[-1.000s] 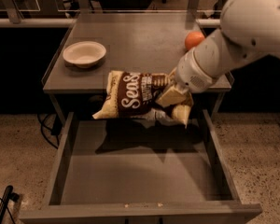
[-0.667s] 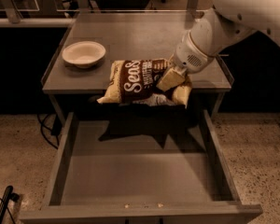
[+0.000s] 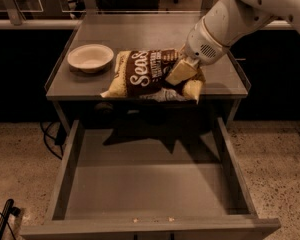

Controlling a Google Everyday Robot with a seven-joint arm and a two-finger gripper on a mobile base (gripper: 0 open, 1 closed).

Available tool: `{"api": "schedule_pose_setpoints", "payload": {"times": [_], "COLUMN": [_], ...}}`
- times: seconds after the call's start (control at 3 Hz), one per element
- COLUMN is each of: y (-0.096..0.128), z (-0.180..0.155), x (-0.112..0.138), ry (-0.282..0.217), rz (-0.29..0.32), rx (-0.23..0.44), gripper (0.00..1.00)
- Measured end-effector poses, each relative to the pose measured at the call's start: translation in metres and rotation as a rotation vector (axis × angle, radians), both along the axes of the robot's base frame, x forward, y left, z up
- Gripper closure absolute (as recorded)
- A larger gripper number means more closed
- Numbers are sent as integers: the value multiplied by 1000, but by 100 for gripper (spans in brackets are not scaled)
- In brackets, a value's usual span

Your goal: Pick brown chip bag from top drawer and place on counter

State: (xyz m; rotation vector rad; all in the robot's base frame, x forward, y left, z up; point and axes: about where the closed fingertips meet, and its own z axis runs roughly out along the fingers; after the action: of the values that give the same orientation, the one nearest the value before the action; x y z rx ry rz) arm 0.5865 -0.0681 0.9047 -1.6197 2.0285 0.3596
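Observation:
The brown chip bag (image 3: 142, 75) hangs in the air over the counter's front edge, dark brown with white script and pale yellow ends. My gripper (image 3: 182, 73) is shut on the bag's right end, and its cream fingers (image 3: 179, 72) pinch the foil. The white arm reaches in from the upper right. The top drawer (image 3: 70, 164) is pulled fully out below, with nothing lying in it. The counter (image 3: 140, 34) is the grey tabletop behind the bag.
A white bowl (image 3: 90, 57) sits on the counter's left side. Black cables (image 3: 52, 139) lie on the speckled floor to the left of the drawer. Chair legs stand behind the counter at the top.
The gripper has carried the bag up and back from above the drawer's rear to the counter's front edge. The drawer and the bowl have not moved.

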Motion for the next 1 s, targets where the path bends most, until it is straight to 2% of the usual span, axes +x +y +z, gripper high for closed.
{"api": "schedule_pose_setpoints", "payload": {"times": [0.33,0.67,1.0], "y": [-1,3,-3], "z": [-22,-26,-28], "x": [14,43,76], "ry": [17,-4,-23], "rz": [-19,-21,-41], "rx": [44,75,78], "gripper": [100,100,100]}}
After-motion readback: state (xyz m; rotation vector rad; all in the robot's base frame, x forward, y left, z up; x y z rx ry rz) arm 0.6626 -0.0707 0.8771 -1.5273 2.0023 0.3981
